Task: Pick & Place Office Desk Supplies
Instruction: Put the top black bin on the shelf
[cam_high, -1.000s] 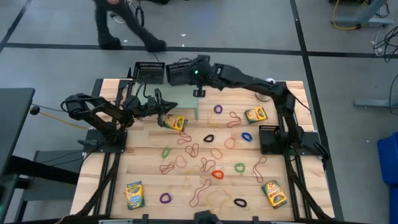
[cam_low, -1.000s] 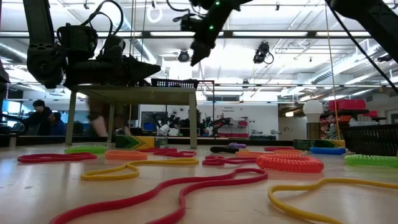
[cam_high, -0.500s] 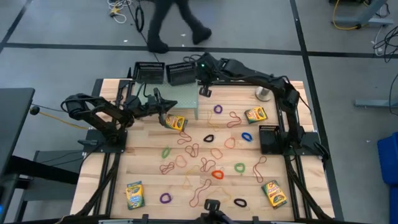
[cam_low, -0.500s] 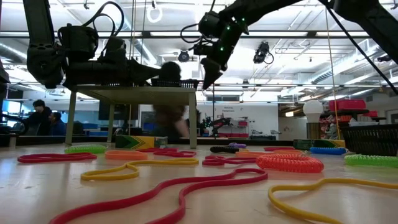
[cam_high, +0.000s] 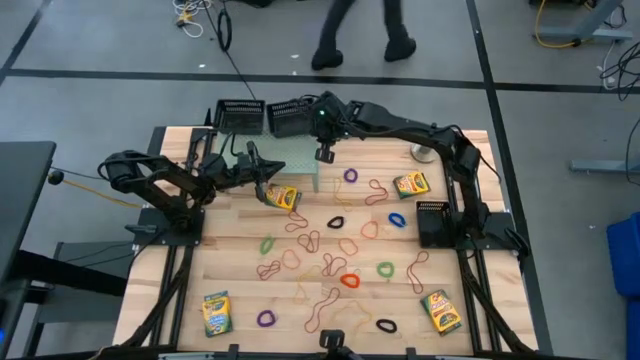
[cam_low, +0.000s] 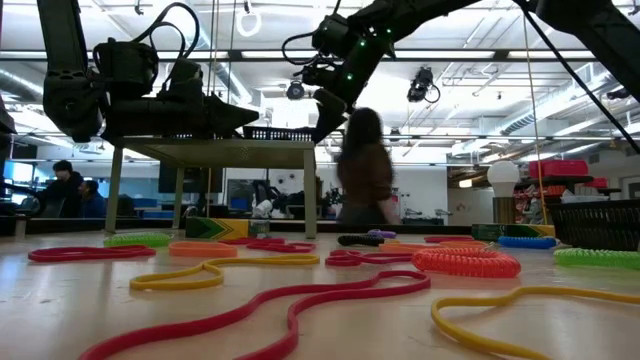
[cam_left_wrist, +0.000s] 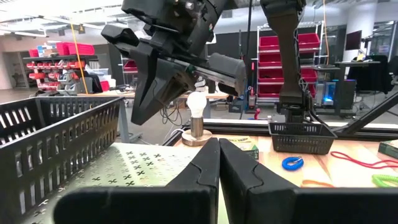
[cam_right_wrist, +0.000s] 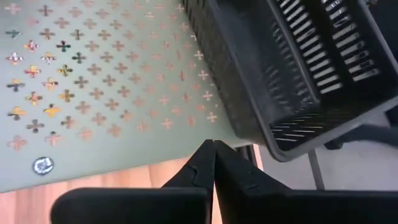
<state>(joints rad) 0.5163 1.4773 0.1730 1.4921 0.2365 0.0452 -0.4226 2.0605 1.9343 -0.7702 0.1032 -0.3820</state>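
Note:
Coloured rubber-band loops (cam_high: 340, 250) lie scattered over the middle of the wooden table. Yellow-and-green crayon boxes lie flat: one (cam_high: 283, 197) near the left arm, one (cam_high: 411, 184) at the right, two (cam_high: 216, 312) (cam_high: 441, 310) near the front edge. My left gripper (cam_high: 266, 182) (cam_left_wrist: 217, 149) is shut and level at the near edge of a raised green perforated shelf (cam_high: 290, 160), empty. My right gripper (cam_high: 324, 154) (cam_right_wrist: 213, 146) is shut and slants down above the shelf's far right corner, beside a black mesh tray (cam_right_wrist: 298, 68), holding nothing.
Two black mesh trays (cam_high: 240, 117) (cam_high: 293, 117) stand at the far edge behind the shelf, a third (cam_high: 431, 210) by the right arm's base. A white ball-topped stand (cam_high: 425, 152) sits far right. A person (cam_low: 365, 170) walks past beyond the table.
My right gripper has come down toward the green shelf and turned about its wrist, ending a little lower by the tray. The arm's shift has covered the stand's white ball in the high view. A person has walked by behind the table.

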